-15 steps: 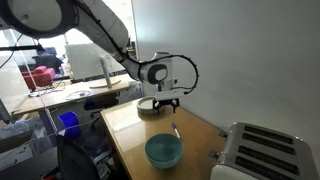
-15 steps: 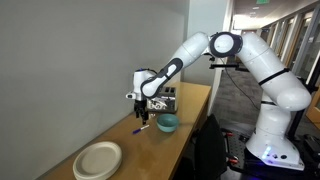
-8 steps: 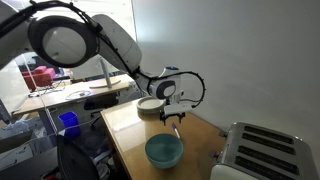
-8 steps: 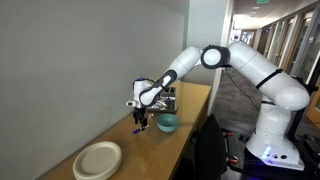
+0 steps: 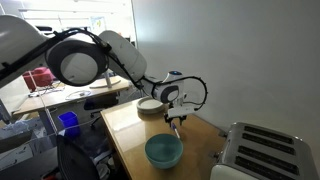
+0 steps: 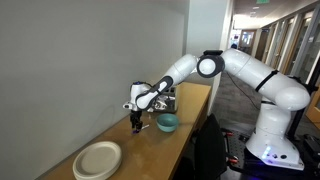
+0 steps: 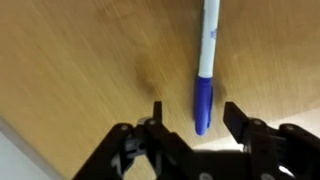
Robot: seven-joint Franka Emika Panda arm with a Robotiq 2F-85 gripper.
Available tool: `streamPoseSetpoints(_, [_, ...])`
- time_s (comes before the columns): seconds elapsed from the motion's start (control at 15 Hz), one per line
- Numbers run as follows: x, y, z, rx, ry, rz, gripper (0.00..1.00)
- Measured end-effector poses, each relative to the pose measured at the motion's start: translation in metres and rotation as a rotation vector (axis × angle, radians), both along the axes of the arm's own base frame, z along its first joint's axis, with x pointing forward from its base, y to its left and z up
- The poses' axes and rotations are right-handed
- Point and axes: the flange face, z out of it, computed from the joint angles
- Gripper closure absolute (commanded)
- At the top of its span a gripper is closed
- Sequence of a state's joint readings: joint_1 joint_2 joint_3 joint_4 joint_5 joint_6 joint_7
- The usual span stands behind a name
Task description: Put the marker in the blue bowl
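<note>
Wooden tabletop (image 7: 80,60), marker (image 7: 207,55) between gripper (image 7: 195,128) fingers (image 7: 238,118)

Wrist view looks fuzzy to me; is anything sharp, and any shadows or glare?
Wrist view: soft all over, the marker and the open tool both slightly blurred, a dim shadow on the table beside the marker. In an exterior view, bright windows wash out the background behind the arm.
</note>
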State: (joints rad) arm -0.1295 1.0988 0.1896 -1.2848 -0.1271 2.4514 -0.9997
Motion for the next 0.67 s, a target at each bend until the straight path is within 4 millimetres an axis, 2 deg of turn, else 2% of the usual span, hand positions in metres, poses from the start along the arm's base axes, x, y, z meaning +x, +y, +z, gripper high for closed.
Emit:
streamPoseSetpoints(0.33, [0.007,0.0024,0.0015,-0.002,0.021,0.003,0.99])
streamPoseSetpoints(0.47, [0.0082,0.0021,0.0016,-0.003,0.034,0.003,0.95])
streamPoseSetpoints(0.67, [0.0102,0.0,0.003,-0.003,0.047,0.0,0.95])
